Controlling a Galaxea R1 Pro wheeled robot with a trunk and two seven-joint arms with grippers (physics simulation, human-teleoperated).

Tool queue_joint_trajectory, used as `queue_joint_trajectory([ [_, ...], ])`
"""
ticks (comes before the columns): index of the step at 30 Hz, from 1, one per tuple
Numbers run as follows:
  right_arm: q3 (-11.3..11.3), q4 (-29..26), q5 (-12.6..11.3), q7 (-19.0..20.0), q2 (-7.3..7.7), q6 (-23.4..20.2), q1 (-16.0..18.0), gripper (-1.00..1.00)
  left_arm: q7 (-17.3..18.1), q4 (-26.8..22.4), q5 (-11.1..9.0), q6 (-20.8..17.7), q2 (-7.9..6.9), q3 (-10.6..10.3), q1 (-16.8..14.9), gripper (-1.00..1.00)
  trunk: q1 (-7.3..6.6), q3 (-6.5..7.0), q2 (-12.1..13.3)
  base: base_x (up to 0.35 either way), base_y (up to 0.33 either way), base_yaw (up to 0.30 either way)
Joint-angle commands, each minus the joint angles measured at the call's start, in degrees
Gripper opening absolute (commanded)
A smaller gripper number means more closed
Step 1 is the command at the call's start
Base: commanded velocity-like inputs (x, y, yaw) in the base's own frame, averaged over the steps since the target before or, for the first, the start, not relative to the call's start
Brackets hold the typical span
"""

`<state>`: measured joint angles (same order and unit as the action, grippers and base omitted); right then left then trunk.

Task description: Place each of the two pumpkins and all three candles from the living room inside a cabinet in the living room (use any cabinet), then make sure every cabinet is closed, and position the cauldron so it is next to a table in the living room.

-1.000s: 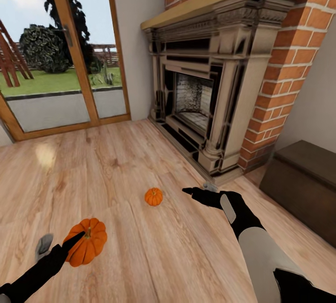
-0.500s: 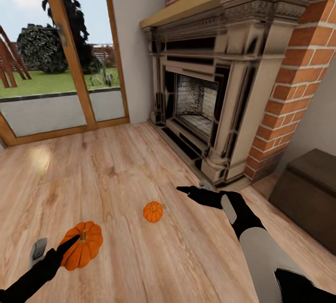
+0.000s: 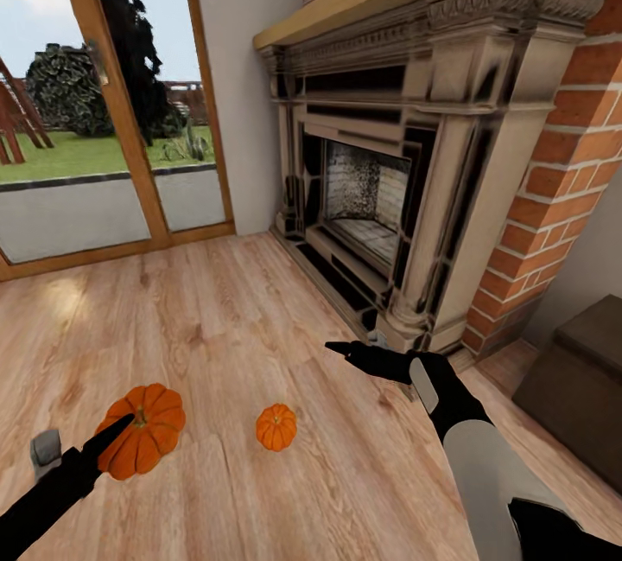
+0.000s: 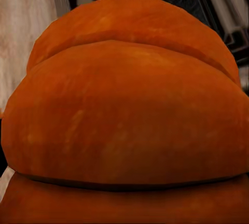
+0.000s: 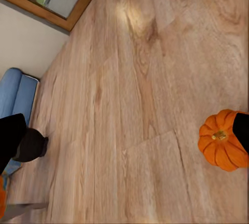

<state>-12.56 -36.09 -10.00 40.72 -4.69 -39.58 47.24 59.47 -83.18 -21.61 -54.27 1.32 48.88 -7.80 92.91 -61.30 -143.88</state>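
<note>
My left gripper point(image 3: 86, 438) is shut on one bright-orange pumpkin point(image 3: 140, 442) and holds it above the wooden floor at the lower left of the head view. The same pumpkin point(image 4: 124, 110) sits very close in the left wrist view. The second pumpkin point(image 3: 276, 427), which looks smaller, sits on the floor between my arms. It is apart from my right gripper point(image 3: 354, 343), which hovers open beyond it with its fingers wide. The right wrist view has that floor pumpkin point(image 5: 223, 140) near one fingertip. An end of the dark-brown cabinet point(image 3: 579, 388) is at the right edge. A small dark round shape point(image 5: 31, 145) may be the cauldron; I cannot tell.
A brick-and-stone fireplace point(image 3: 389, 198) rises straight ahead, its hearth step close to my right gripper. Glass patio doors point(image 3: 86, 111) are at the left. A blue sofa edge point(image 5: 10, 94) shows in the right wrist view. Open wooden floor point(image 3: 216, 310) lies ahead.
The whole view has shifted, so the camera moved: the fireplace looms larger and the floor pumpkin sits lower in the picture. The left gripper still holds its pumpkin.
</note>
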Motion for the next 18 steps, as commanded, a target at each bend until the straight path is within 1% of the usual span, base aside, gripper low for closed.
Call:
queue_joint_trajectory([
  [1,-0.3,0.0,0.0,0.1,-0.13,-0.3,0.0,1.00,0.5,-1.2,0.2,-0.6,0.43,0.1,0.2,-1.00,0.03,-0.05,0.0,0.345,-0.092,0.000],
  [2,-0.2,0.0,0.2,0.0,-0.23,-0.3,0.0,1.00,0.9,-2.8,0.1,-1.5,0.95,0.0,0.5,-1.00,0.03,-0.05,0.0,0.345,-0.081,0.000],
  [5,-0.2,0.0,0.8,0.2,-0.32,0.0,-0.1,1.00,1.4,-4.6,0.1,-2.4,1.47,-0.1,0.9,-1.00,0.03,-0.05,0.0,0.344,-0.047,0.000],
  [8,-0.2,0.0,1.0,0.5,-0.32,0.1,-0.3,1.00,1.5,-4.9,0.2,-2.7,1.62,-0.3,1.1,-1.00,0.03,-0.05,0.0,0.345,-0.016,0.000],
  [11,-0.2,0.0,1.0,0.6,-0.37,0.0,-0.3,1.00,1.6,-4.0,0.1,-2.8,1.38,-0.3,1.1,-1.00,0.03,-0.05,0.0,0.344,0.021,0.000],
  [13,-0.1,0.0,1.1,1.5,-0.38,-0.3,-0.2,1.00,1.7,-3.6,-0.1,-2.9,1.28,-0.2,1.1,-1.00,0.03,-0.05,0.0,0.336,0.103,0.000],
  [14,0.5,0.0,1.1,2.3,-0.23,-0.5,-0.1,1.00,1.8,-3.5,-0.2,-2.9,1.21,-0.1,1.1,-1.00,0.03,-0.05,0.0,0.328,0.143,0.000],
  [15,1.9,0.0,1.1,3.1,-0.09,-1.3,-0.1,1.00,1.9,-3.4,-0.2,-3.0,1.10,0.1,1.1,-1.00,0.03,-0.05,0.0,0.325,0.158,0.000],
  [18,7.8,0.1,0.9,4.6,0.11,-3.5,-0.2,1.00,2.1,-3.3,-0.1,-3.2,0.91,0.5,1.3,-1.00,0.03,-0.05,0.0,0.320,0.178,0.000],
])
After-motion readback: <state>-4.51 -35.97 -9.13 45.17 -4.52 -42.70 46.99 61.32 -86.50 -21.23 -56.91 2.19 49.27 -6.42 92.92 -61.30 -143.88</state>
